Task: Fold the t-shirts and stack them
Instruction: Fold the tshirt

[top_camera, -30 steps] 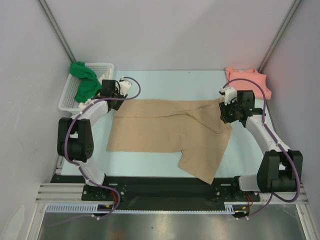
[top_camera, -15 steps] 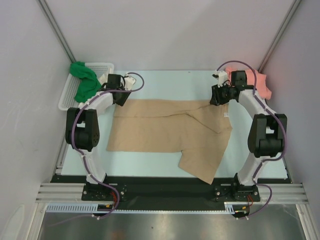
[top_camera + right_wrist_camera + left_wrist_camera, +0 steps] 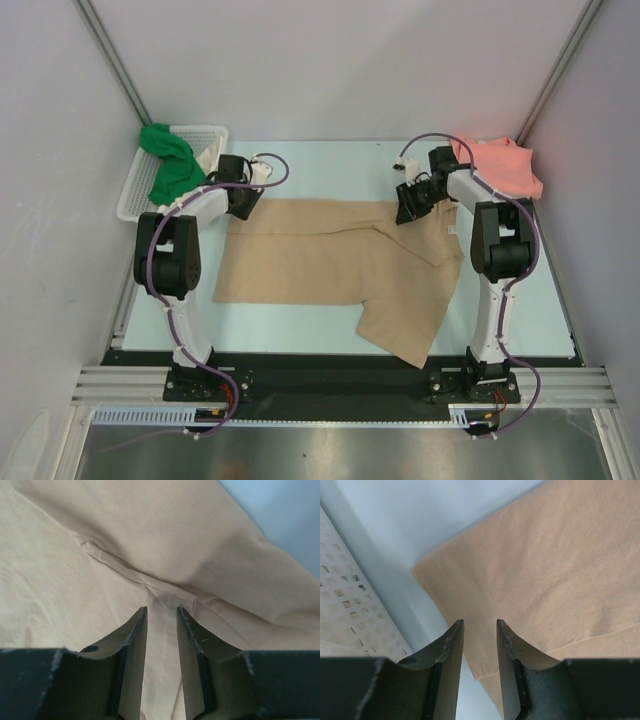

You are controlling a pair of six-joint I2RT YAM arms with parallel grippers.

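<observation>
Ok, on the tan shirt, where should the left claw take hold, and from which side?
Grip the tan shirt at its far-left hemmed corner. That corner lies flat with its stitched edge free against bare table, and the left claw hangs open right over it, so probably come straight down from above, straddling the hem.

Left arm [image 3: 165,265], right arm [image 3: 500,245]: white links, chunky black joints. Purple cables [image 3: 425,139] trail along both. Dark wedge fingers [image 3: 447,650], edges scuffed
</observation>
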